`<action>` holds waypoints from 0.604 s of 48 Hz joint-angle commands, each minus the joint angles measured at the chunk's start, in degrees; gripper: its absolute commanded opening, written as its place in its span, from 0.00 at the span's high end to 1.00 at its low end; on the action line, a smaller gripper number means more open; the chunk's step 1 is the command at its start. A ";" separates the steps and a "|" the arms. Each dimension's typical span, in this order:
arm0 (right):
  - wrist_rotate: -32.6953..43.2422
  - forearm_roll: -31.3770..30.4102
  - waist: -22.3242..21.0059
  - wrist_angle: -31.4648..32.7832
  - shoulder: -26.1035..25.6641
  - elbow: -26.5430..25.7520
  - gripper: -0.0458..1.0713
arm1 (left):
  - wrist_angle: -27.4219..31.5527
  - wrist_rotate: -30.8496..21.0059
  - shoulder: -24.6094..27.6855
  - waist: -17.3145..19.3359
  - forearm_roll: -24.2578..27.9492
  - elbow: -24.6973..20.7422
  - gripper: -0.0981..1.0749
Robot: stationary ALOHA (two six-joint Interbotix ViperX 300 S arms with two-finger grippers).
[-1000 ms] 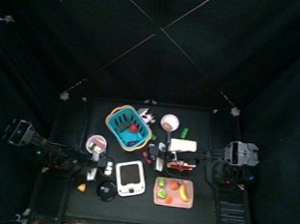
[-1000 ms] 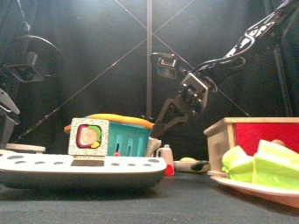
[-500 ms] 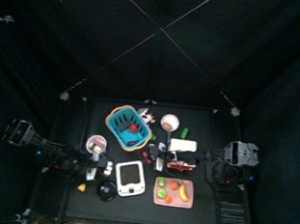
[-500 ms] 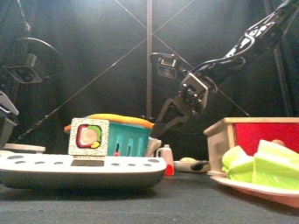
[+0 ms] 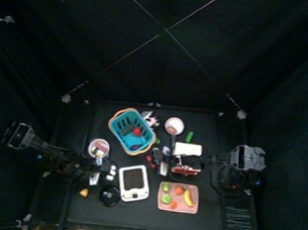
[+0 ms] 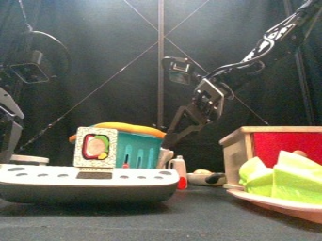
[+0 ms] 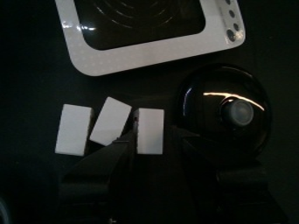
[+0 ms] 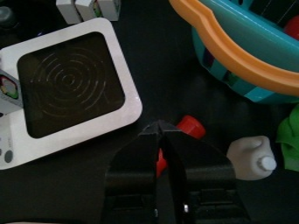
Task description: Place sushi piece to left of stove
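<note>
The white stove (image 5: pixel 133 182) with its dark round burner lies near the table's front; it also shows in the front view (image 6: pixel 88 181), the left wrist view (image 7: pixel 152 35) and the right wrist view (image 8: pixel 70 87). The sushi piece (image 6: pixel 94 148), a white-edged square with a red ring around a pale centre with green and yellow bits, stands upright at the stove's knob end (image 8: pixel 6 87); its base is hidden. My left gripper (image 7: pixel 170 162) hangs open and empty above three white blocks (image 7: pixel 105 131), left of the stove. My right gripper (image 8: pixel 160 133) is shut and empty, right of the stove.
A black round thing (image 7: pixel 228 114) lies by the white blocks. A teal basket with an orange rim (image 8: pixel 246 52), a red piece (image 8: pixel 190 128) and a small white bottle (image 8: pixel 251 153) sit near my right gripper. A pink tray of food pieces (image 5: pixel 178 196) and a red box (image 6: pixel 283 151) stand front right.
My left arm has shifted a little at the front view's left edge. The sushi piece, the stove and my right arm have not moved.
</note>
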 commanded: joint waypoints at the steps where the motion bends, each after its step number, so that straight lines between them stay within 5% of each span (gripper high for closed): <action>1: -0.09 0.09 0.09 -0.18 -1.05 -1.32 0.55 | 0.79 -0.09 -1.41 -0.97 -0.44 -1.58 0.25; 29: -0.09 0.00 0.09 -0.18 -1.14 -1.32 0.55 | -5.10 0.00 -5.01 -1.14 -0.70 -4.31 0.25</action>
